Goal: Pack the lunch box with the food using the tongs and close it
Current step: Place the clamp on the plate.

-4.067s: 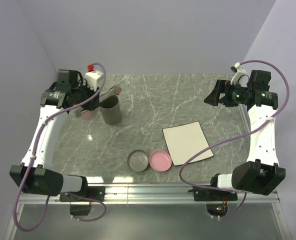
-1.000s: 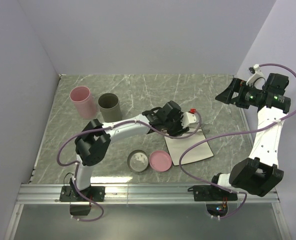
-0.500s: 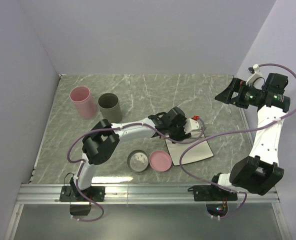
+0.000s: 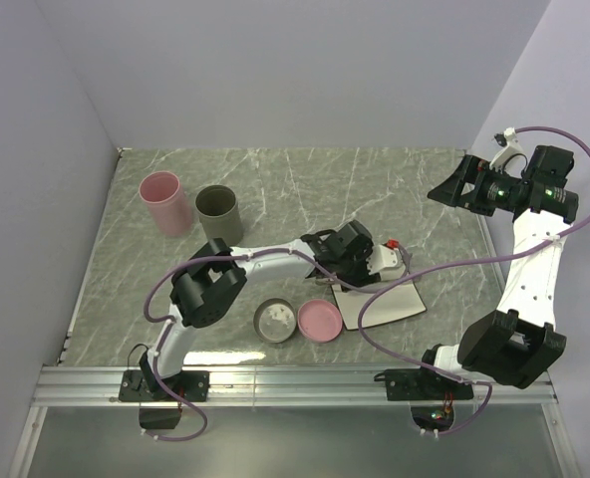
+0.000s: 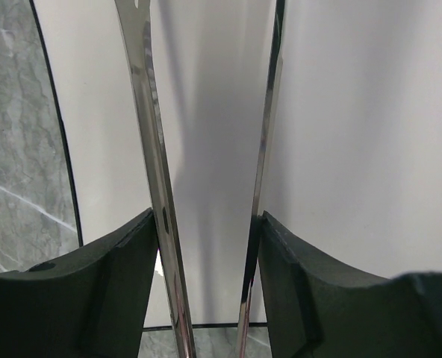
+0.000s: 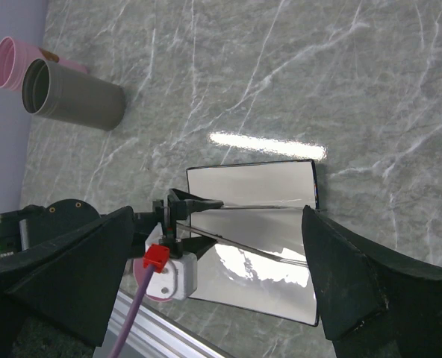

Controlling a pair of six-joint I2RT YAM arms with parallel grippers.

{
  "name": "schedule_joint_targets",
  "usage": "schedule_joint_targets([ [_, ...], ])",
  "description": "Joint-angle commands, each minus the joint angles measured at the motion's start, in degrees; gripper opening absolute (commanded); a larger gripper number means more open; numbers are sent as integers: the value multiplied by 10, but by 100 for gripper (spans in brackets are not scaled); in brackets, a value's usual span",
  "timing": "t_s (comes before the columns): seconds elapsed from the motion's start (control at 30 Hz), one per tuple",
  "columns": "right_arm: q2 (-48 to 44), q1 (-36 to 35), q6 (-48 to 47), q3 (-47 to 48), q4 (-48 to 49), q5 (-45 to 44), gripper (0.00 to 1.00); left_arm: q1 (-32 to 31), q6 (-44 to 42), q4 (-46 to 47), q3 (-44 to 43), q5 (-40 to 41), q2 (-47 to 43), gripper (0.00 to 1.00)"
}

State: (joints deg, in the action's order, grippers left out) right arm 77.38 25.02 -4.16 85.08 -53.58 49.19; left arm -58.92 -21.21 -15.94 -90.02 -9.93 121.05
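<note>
Silver tongs are sitting between the fingers of your left gripper. Each black finger is pressing on the outside of one arm, so you are gripping the tongs, with a clear gap showing between the arms. The tips are running out of the left wrist view. In the right wrist view they are reaching low across the white board; whether they are touching it cannot be told.

Your right gripper is hovering at the far right, jaws spread wide, holding nothing, well apart from the work.

Outward: the open grey box and pink lid are lying side by side, just beside the board's near left corner. The pink cup and grey cup are standing together at the far left of the table.

Food: no piece is showing plainly. A brownish patch is showing on the pink cup's outer side, too small to name.

Step in hand, by my judgement: you are holding the tongs ready and packing is not yet begun. No food is showing in the box, and the lid is off.

The next move is calling for you to locate a piece, set the tips either side of it, then squeeze gently. Thin sprung arms are likely to twist in a loose hold.
</note>
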Motion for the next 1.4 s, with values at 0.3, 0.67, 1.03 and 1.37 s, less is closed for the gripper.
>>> schedule_joint_targets([
  [0.3,3,1,-8,22,7,8,100,-14,2,0,-20,14,18,66],
  [0.67,1,2,-5,18,10,8,100,-20,13,-18,-33,32,8,77],
  [1.03,0,2,-4,20,10,6,100,-34,17,-26,-41,40,-7,95],
  [1.37,-1,3,-4,24,8,6,100,-35,26,-42,-78,47,-27,98],
])
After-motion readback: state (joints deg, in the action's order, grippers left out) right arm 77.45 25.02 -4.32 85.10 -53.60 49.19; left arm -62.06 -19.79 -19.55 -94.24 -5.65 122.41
